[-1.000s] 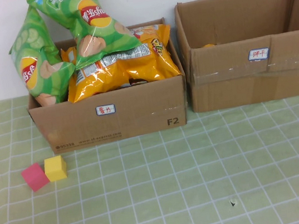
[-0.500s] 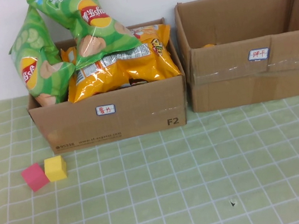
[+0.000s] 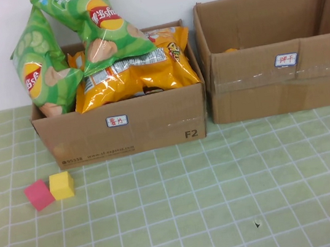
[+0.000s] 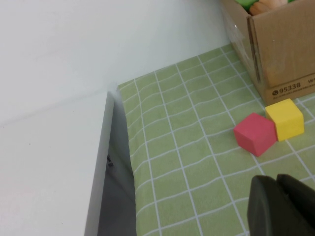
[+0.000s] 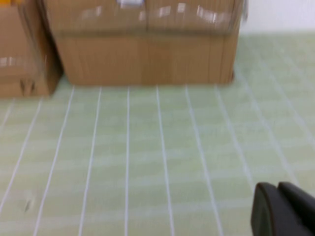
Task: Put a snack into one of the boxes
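Standing at about ten o'clock on the bench (image 3: 185,220), the left cardboard box (image 3: 122,127) is heaped with snacks: two green chip bags, one (image 3: 41,64) leaning over its nine o'clock wall and another (image 3: 93,19) propped above it, both rising well over the rim, and a yellow-orange chip bag (image 3: 135,72) lying across the top toward three o'clock. Just beside this box, at two o'clock on the bench, the right cardboard box (image 3: 280,81) stands with its flaps up, and only a small orange sliver shows inside it. A pink cube (image 3: 39,195) and a yellow cube (image 3: 61,185) sit touching each other near the left box's seven o'clock corner. Neither arm appears in the high view. The left gripper (image 4: 280,206) hangs high over the bench near the two cubes, its dark fingers pressed together and holding nothing. The right gripper (image 5: 283,210) hovers above bare cloth, facing the right box, likewise closed up and empty.
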{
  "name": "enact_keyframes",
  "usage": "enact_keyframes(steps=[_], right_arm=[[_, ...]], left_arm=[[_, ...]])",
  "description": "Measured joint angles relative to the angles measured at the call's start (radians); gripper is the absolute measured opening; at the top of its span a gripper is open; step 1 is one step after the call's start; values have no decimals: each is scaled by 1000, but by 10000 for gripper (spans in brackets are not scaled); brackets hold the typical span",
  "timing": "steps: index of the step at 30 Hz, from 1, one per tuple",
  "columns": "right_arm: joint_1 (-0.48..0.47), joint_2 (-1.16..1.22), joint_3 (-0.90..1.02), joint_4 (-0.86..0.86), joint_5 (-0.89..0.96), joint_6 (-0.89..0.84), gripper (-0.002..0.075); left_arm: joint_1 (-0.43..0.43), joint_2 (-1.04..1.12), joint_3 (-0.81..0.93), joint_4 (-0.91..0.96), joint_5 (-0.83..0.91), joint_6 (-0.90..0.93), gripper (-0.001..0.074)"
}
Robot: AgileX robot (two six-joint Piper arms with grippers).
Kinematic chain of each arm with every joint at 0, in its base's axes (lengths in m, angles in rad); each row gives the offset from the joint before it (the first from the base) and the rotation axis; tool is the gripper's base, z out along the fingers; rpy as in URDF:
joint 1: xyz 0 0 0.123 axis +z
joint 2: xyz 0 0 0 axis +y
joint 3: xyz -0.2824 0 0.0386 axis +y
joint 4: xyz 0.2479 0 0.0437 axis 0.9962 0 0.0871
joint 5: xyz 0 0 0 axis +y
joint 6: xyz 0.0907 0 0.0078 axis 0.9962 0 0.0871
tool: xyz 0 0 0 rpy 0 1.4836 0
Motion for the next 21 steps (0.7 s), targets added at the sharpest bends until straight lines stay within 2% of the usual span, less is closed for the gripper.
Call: enact_keyframes(steps=[7, 14, 21], right_arm=[[0, 0, 136, 0, -307, 0, -2], [-2, 0, 144, 0, -304, 0, -2], [-2, 0, 142, -2, -158, 0, -2]], left_arm=[[0, 0, 0, 0, 0, 0, -2], [0, 0, 0, 0, 0, 0, -2], [0, 0, 0, 0, 0, 0, -2]])
